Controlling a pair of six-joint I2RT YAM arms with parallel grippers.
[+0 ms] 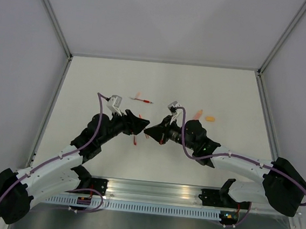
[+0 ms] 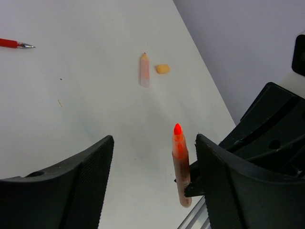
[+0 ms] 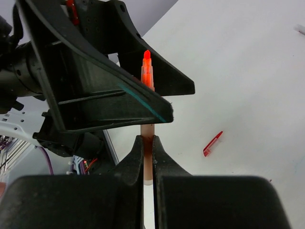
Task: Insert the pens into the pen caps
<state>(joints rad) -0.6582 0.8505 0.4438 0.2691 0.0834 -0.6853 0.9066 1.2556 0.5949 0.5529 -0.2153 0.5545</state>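
My right gripper (image 3: 147,139) is shut on a slim pen with a pale body and a bright orange-red tip (image 3: 147,75), held level above the table. My left gripper (image 2: 153,143) is open and empty, and this pen (image 2: 180,164) is between its fingers, close to the right one. In the top view the two grippers, left (image 1: 140,122) and right (image 1: 152,130), meet tip to tip at mid-table. A red cap (image 3: 213,143) lies on the table just beneath them (image 1: 135,140). A red pen (image 1: 142,99) lies behind the grippers. A pinkish pen (image 1: 197,115) and an orange cap (image 1: 210,119) lie to the right.
The white table (image 1: 91,81) is walled by grey panels on three sides. A metal rail (image 1: 156,193) with the arm bases runs along the near edge. The left gripper's finger (image 3: 95,86) fills the upper left of the right wrist view.
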